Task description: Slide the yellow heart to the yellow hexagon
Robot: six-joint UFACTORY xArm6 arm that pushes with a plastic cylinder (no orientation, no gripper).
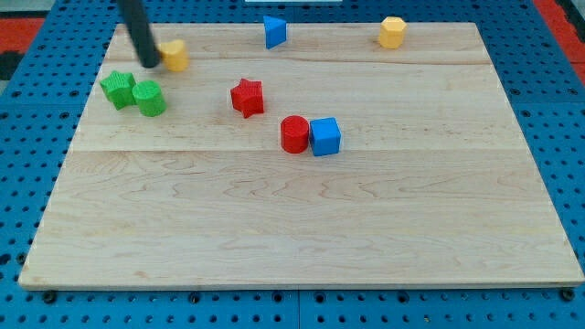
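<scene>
Camera view takes in a pale wooden tabletop of planked boards lying over a blue pegboard surface, with a strip of red showing at the frame's upper left corner. At the upper left of the frame the straight dark rod comes down at a slant, and my tip sits on the wood touching the left side of the small yellow heart block. No pincer is fitted on this arm, only the rod, so there is nothing to open or close. The yellow hexagon block stands well apart from the heart, near the top edge toward the upper right. Between them along the top edge is a blue triangular block. Just below my tip, a green star-shaped block and a green cylinder touch each other. Nearer the middle sits a red star block, and lower right of it a red cylinder presses against a blue cube.
</scene>
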